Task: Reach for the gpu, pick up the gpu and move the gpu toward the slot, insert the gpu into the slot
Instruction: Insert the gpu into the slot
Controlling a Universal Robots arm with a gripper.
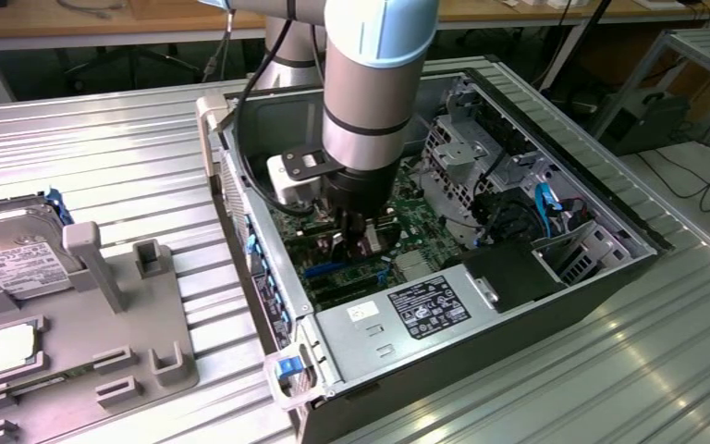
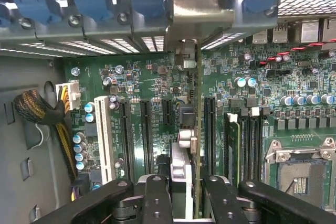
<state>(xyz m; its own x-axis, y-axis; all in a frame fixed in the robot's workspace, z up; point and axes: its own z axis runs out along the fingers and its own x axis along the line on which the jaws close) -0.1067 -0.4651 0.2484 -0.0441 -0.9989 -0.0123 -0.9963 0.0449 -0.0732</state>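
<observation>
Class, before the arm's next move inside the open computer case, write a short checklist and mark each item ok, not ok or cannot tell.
1. Pincer shut on the gpu: ok.
2. Gpu stands on edge over the motherboard: ok.
3. Gpu bracket end near the rear slot openings: ok.
4. Gpu fully seated in its slot: cannot tell.
5. Cable bundle apart from the gpu: ok.

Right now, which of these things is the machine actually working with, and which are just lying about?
In the job:
- thin greenish circuit card with silver bracket edge, held edge-on between the fingers
- black hand, shut on the card
- long black slot on the green motherboard
- open grey computer case

Lying about:
- silver boxy hard drive
- small square chip
- grey holder tray
</observation>
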